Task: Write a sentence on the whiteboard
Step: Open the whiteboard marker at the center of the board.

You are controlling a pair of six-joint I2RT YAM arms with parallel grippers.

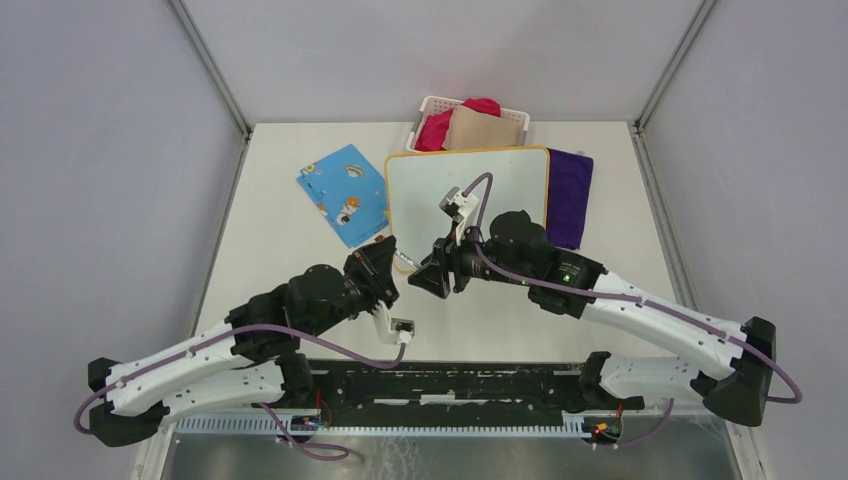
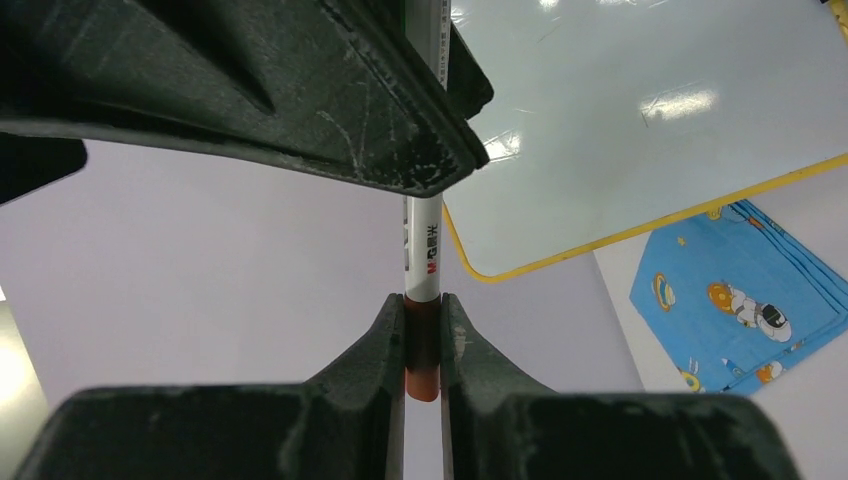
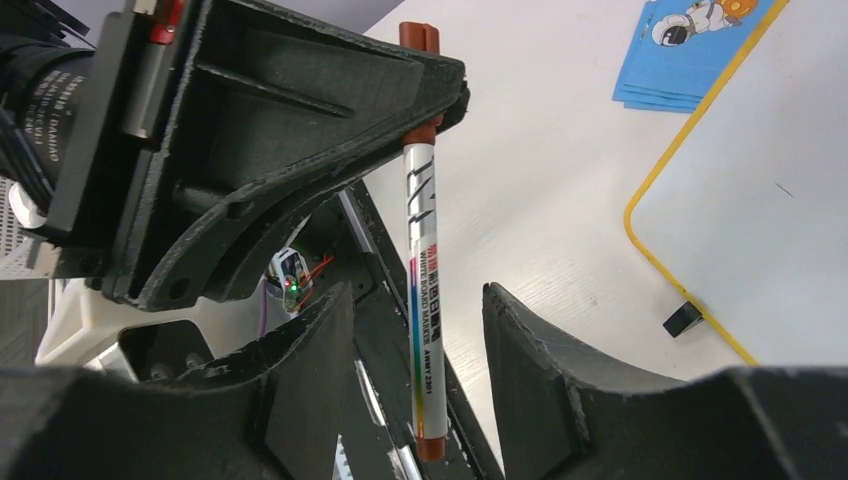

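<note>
Left end effector (image 2: 422,308) clamps the dark-red end of a white-barrelled whiteboard marker (image 3: 420,250). Right end effector (image 3: 418,300) stands wide, straddling the barrel. The white, yellow-framed whiteboard (image 1: 420,190) lies mid-surface (image 1: 300,250), far of both and blank, so the sentence is wholly outstanding.

"How do the arms stand?"

"The left arm (image 1: 215,345) reaches from its base up and inward, elbow bent. The right arm (image 1: 650,305) mirrors it from the other side, and the two wrists face each other near the middle."

"And the left gripper (image 2: 423,335)?"

"Its jaws are clamped tight on the red end of a marker (image 2: 424,250)."

"The right gripper (image 3: 418,330)?"

"Its fingers (image 3: 310,360) stand apart, one on each side of the barrel, with a gap on both sides."
</note>
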